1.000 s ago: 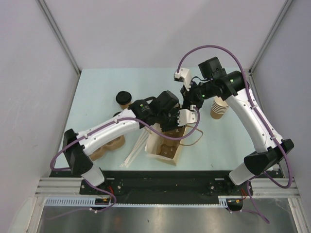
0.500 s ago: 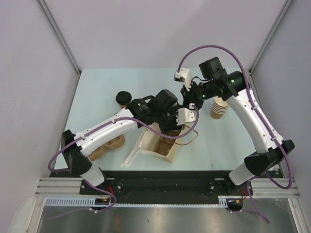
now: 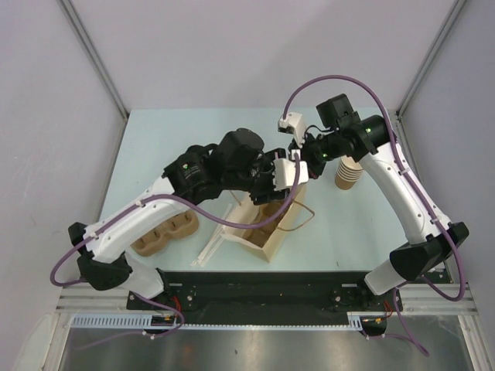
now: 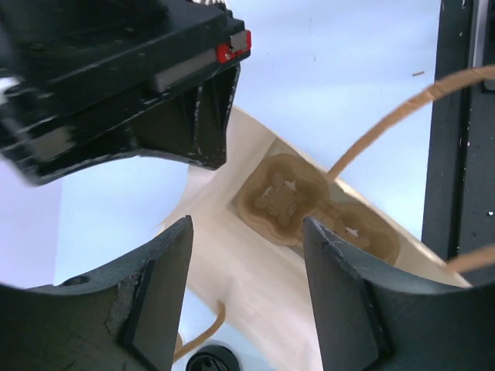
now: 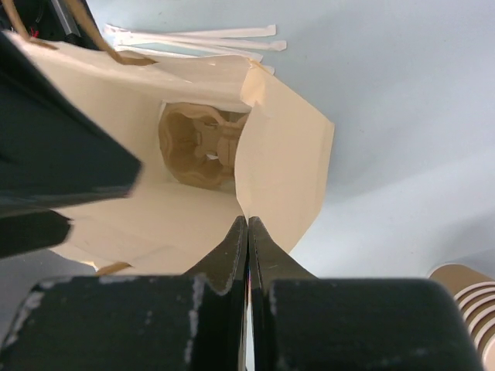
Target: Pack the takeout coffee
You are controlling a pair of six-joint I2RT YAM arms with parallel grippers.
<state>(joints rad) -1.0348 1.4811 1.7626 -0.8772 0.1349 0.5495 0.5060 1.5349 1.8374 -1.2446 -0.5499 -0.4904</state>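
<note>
Evidently the bag is being prepared and the drink has not yet gone in. The right pincer (image 5: 247, 229) is clenched, its tips meeting on the rim of the paper bag (image 3: 275, 241), which it appears to hold open near the middle of the table (image 3: 155, 139). The left pincer (image 4: 247, 259) hangs over the bag's mouth, released, its fingers apart with nothing between them. Below it, on the bag's floor, sits a moulded cup carrier (image 4: 282, 202), and the wells that show look empty. The takeout coffee cannot be seen from above, since the left arm covers the far-left patch of table where it might stand. A dark round shape (image 4: 207, 360) at the bottom edge of the left wrist view, outside the bag, may be its lid, but too little shows to tell. A stack of lidless cups (image 3: 349, 175) stands just beyond the right arm, and a second carrier (image 3: 166, 232) lies near the left arm's base. By my judgement the next move falls to the left arm: swing away from the bag, find the lidded cup, take it around the body below the lid, keep it upright and lower it into a well. Meanwhile the right pincer has to keep the mouth open.
</note>
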